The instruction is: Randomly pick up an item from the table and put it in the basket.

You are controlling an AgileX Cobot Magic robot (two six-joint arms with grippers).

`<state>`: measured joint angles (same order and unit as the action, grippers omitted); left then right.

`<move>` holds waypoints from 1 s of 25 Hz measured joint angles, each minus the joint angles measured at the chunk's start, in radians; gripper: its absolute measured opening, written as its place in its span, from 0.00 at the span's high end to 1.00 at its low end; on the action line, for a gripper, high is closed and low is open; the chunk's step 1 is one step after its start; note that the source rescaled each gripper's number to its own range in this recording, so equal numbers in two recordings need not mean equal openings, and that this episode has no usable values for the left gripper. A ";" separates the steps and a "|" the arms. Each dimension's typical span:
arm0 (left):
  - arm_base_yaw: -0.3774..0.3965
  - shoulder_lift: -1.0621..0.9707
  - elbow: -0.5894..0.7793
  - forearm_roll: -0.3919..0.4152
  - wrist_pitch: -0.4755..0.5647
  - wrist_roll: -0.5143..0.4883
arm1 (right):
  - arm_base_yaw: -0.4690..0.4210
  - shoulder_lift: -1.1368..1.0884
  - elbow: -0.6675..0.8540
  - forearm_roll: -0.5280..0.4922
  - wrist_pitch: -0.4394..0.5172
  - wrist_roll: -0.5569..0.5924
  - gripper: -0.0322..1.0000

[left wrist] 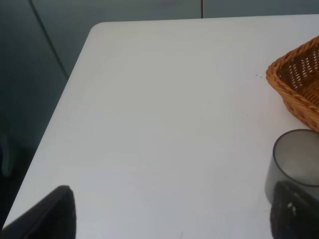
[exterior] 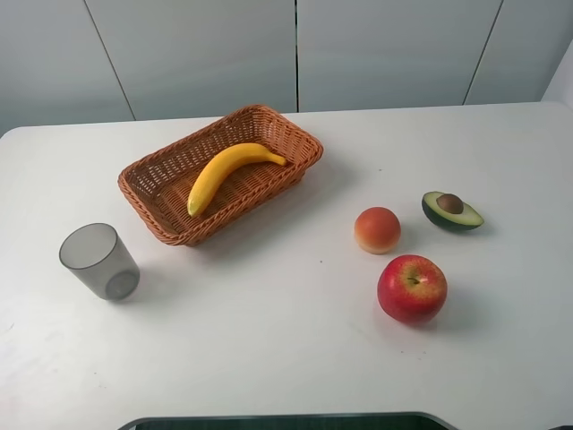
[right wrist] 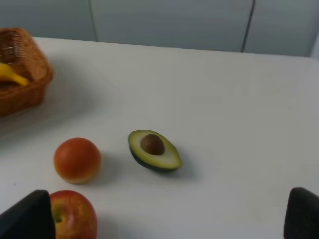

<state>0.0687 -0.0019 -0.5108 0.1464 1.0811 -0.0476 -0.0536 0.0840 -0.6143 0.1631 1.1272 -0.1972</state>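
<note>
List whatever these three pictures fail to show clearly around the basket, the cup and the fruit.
- Arms and grippers: absent from the exterior high view; each wrist view shows only dark fingertip corners.
- Basket: cut by the frame edge in both wrist views.
- Banana: only its tip in the right wrist view.
- Cup: base hidden behind a left fingertip.
- Apple: partly behind a right fingertip, cut by the frame.

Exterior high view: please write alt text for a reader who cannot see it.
A yellow banana lies inside a wicker basket on a white table. A grey cup stands at its left; a peach, avocado half and red apple sit right.
</note>
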 joint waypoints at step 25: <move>0.000 0.000 0.000 0.000 0.000 0.000 | 0.000 -0.084 0.101 -0.027 -0.024 0.066 0.01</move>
<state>0.0687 -0.0019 -0.5108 0.1464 1.0811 -0.0476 -0.0536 -0.0004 -0.5135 0.1360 1.1028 -0.1313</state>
